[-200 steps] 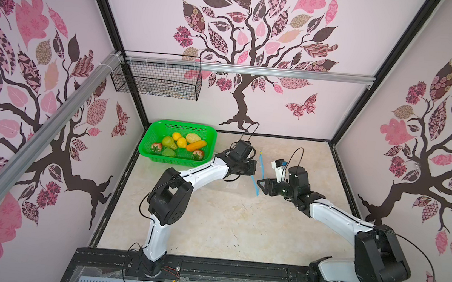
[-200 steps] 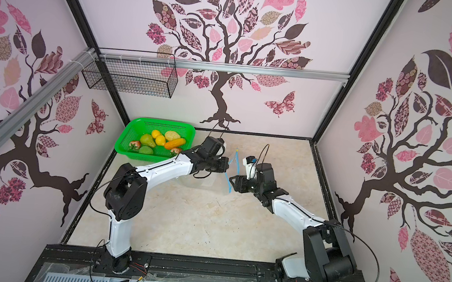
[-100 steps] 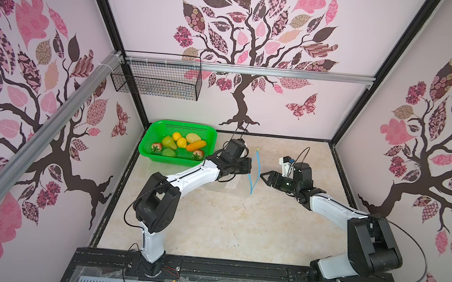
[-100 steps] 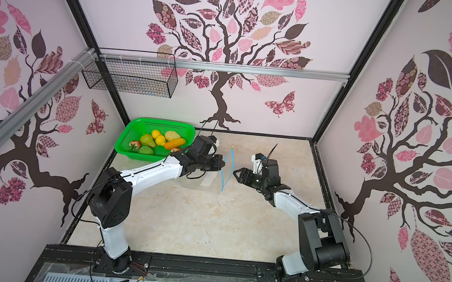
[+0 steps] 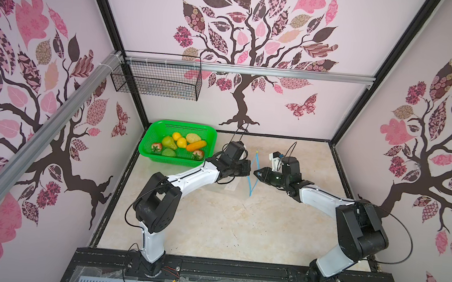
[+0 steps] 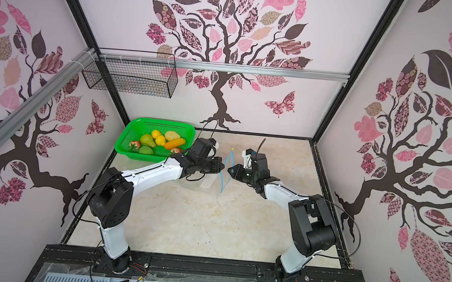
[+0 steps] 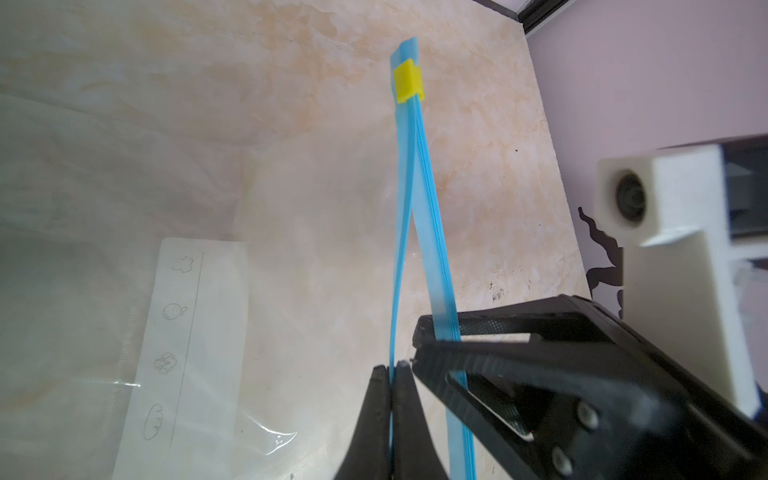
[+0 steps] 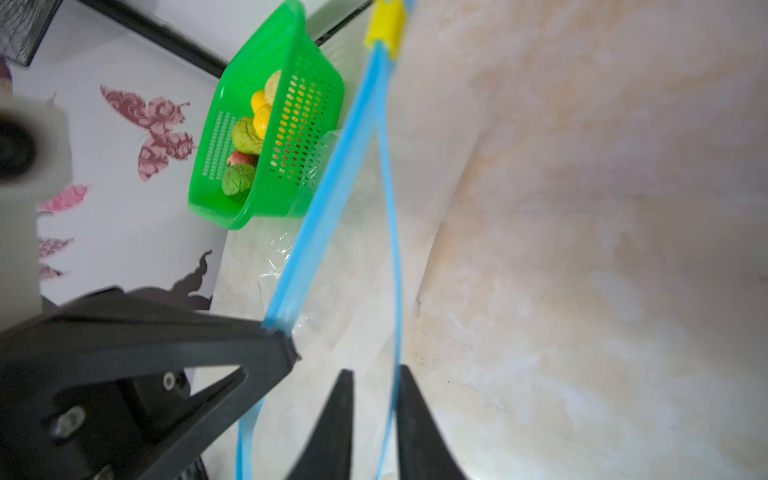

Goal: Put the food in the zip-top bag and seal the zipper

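Zip-top bag [image 7: 199,332]: left gripper [image 7: 390,370] pinches one zipper [image 7: 405,174] lip, right gripper is closing on the other, presumably spreading the mouth for food [image 5: 181,142], in basket [image 5: 177,161] at 10 o'clock.

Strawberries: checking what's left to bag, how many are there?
2, both in the green basket: one strawberry near its left wall, one beside the carrot. More may hide beneath fruit.

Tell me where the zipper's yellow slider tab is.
In both top views the yellow slider tab sits at the far end of the zipper, right of the green basket, toward the back wall.
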Controlling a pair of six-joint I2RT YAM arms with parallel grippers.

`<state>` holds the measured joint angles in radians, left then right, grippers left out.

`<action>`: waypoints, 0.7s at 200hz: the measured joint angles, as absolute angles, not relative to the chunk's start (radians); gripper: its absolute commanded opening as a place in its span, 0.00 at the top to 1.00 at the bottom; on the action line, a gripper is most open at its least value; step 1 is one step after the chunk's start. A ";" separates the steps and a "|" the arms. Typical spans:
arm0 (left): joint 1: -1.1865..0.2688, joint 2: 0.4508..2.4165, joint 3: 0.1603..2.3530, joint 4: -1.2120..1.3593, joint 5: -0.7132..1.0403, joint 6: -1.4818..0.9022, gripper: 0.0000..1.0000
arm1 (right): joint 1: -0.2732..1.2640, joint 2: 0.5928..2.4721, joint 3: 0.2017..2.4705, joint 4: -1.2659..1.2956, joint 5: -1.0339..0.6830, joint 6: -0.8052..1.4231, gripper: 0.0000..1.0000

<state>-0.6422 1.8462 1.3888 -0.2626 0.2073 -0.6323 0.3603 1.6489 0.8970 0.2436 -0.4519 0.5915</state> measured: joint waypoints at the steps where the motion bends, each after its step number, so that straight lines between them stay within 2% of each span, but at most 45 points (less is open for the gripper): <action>1: -0.642 1.846 1.389 -0.263 0.207 -0.632 1.00 | 0.360 1.649 0.897 0.244 -0.451 0.588 1.00; 11: -0.643 1.846 1.387 -0.262 0.207 -0.632 0.99 | 0.358 1.658 0.897 0.234 -0.443 0.589 1.00; 28: -0.646 1.847 1.387 -0.263 0.208 -0.630 0.80 | 0.359 1.660 0.897 0.220 -0.430 0.578 1.00; 35: -0.648 1.847 1.387 -0.264 0.211 -0.629 0.75 | 0.360 1.660 0.897 0.218 -0.422 0.573 1.00; 58: -0.653 1.858 1.389 -0.272 0.216 -0.629 0.73 | 0.366 1.657 0.897 0.201 -0.401 0.552 1.00; 84: -0.661 1.906 1.419 -0.314 0.235 -0.627 0.77 | 0.366 1.646 0.897 0.169 -0.363 0.518 1.00; 93: -0.665 1.929 1.448 -0.338 0.245 -0.624 0.73 | 0.366 1.633 0.897 0.146 -0.345 0.503 1.00; 106: -0.674 1.948 1.495 -0.369 0.258 -0.620 0.57 | 0.366 1.604 0.897 0.113 -0.316 0.480 1.00; 115: -0.682 1.951 1.527 -0.383 0.270 -0.612 0.49 | 0.365 1.578 0.897 0.092 -0.302 0.464 1.00; 140: -0.703 1.941 1.596 -0.385 0.297 -0.627 0.45 | 0.365 1.507 0.930 0.013 -0.239 0.413 1.00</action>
<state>-0.7033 1.9408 1.5955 -0.3855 0.2970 -0.6266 0.3653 1.5066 0.9302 0.0128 -0.2386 0.4133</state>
